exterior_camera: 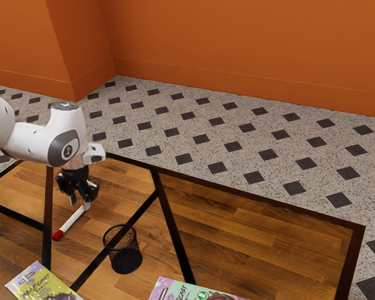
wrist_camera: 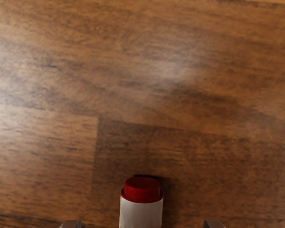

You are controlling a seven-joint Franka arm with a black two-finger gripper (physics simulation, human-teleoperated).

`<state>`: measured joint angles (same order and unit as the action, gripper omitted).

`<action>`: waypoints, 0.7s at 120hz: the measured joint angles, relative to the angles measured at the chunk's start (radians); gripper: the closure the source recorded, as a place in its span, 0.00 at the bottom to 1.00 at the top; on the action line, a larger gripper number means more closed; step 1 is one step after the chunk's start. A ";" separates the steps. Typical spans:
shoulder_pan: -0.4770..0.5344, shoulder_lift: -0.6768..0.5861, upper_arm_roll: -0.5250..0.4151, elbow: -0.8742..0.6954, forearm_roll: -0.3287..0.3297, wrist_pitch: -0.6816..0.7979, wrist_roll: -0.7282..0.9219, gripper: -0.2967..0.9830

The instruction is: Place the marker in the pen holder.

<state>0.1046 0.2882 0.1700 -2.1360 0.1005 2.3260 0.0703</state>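
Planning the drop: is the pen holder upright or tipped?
Upright: the pen holder stands on its dark base, its open rim on top.

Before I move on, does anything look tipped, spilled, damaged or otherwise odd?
Nothing stands out. The marker lies below the open gripper, the mesh pen holder stands upright, and I see no spill or damage. The two packets are cut off by the exterior view's edge.

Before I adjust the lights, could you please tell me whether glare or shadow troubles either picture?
In the wrist view, pale glare washes over patches of the table, and a narrow dark shadow hugs the red end of the marker, hiding none of it; in the exterior view, no harsh glare covers the marker or the pen holder.
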 joint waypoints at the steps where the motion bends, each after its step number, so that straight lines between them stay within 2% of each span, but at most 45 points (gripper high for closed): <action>1: 0.001 0.001 0.000 0.000 0.000 0.000 0.000 0.54; 45: 0.003 0.031 -0.001 -0.008 -0.001 0.005 -0.015 0.57; 64: 0.004 0.031 -0.001 -0.009 0.000 0.005 -0.013 0.72; 84: 0.002 0.004 -0.003 -0.010 0.008 0.003 -0.016 0.80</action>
<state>0.1067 0.2926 0.1672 -2.1461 0.1084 2.3291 0.0539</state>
